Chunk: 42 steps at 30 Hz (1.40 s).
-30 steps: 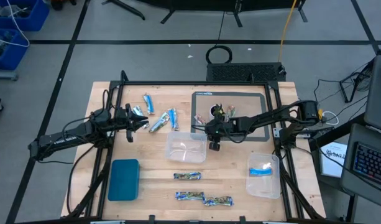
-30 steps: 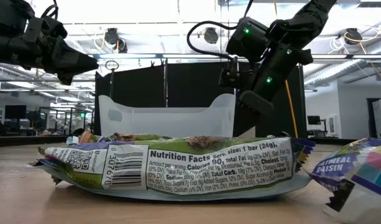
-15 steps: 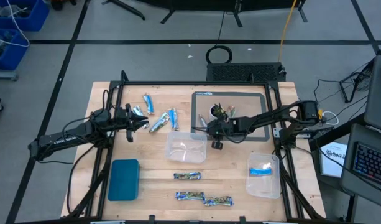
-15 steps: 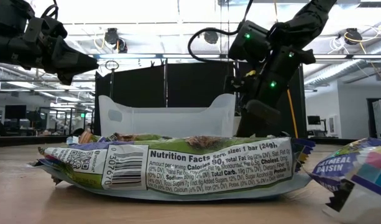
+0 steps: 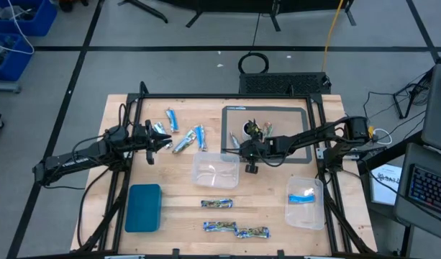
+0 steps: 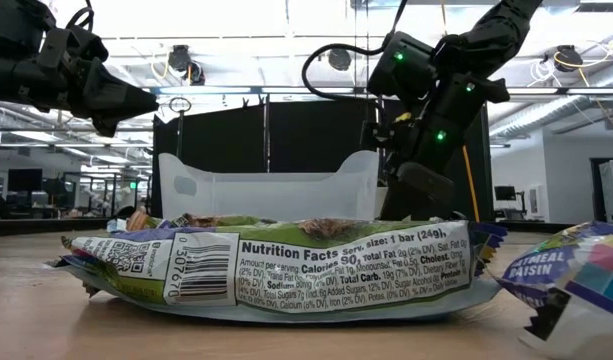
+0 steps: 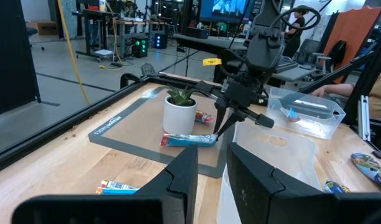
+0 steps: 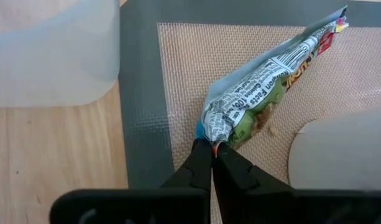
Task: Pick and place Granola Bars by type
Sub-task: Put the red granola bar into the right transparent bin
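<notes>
Your right hand point(image 8: 212, 149) is pinching the corner of a granola bar point(image 8: 265, 93) lying on the grey mat point(image 8: 140, 93), just beside the small white plant pot point(image 7: 180, 114) and close to the mat's near-left corner. Its fingers are pressed almost together on the wrapper's crimped end, so you are gripping foil only, not the bar's body. Judging by that thin hold, you are best lifting slowly and straight up, keeping clear of the pot and watching that the wrapper is not slipping out. The clear tub point(image 5: 216, 170) is sitting just left of the mat, a likely drop point. Your left hand point(image 5: 167, 142) is hovering over the table's far-left part, near a cluster of blue bars point(image 5: 185, 137); its fingers are lying close together and holding nothing. More patterned bars point(image 5: 234, 229) are waiting along the near edge.
</notes>
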Available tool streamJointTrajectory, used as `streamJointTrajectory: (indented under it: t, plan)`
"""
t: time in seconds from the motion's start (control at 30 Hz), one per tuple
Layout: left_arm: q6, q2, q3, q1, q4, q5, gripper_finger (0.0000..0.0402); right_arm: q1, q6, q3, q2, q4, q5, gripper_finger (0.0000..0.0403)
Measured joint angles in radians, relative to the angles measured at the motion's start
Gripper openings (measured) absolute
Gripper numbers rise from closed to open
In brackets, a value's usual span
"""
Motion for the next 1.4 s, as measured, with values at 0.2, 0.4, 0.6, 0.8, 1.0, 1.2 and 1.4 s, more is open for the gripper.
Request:
streamJointTrajectory:
  t: [0.2, 0.4, 0.6, 0.8, 1.0, 1.2, 1.4]
  plan:
    - [0.000, 0.000, 0.000, 0.000, 0.000, 0.000, 0.0093, 0.020, -0.009, -0.002, -0.038, -0.008, 0.007, 0.0000]
    - [0.000, 0.000, 0.000, 0.000, 0.000, 0.000, 0.0093, 0.040, -0.009, -0.002, -0.138, -0.010, 0.009, 0.0000]
    - [0.000, 0.000, 0.000, 0.000, 0.000, 0.000, 0.0093, 0.047, -0.023, -0.002, -0.210, -0.014, 0.012, 0.0000]
    - [0.000, 0.000, 0.000, 0.000, 0.000, 0.000, 0.0093, 0.040, -0.056, -0.002, -0.240, -0.006, 0.012, 0.0000]
    - [0.000, 0.000, 0.000, 0.000, 0.000, 0.000, 0.0093, -0.013, -0.067, -0.002, -0.245, 0.027, -0.068, 0.0000]
    - [0.000, 0.000, 0.000, 0.000, 0.000, 0.000, 0.0093, -0.079, -0.103, -0.002, -0.245, 0.139, -0.235, 0.0000]
    - [0.000, 0.000, 0.000, 0.000, 0.000, 0.000, 0.0093, -0.122, -0.121, -0.001, -0.245, 0.247, -0.410, 0.0000]
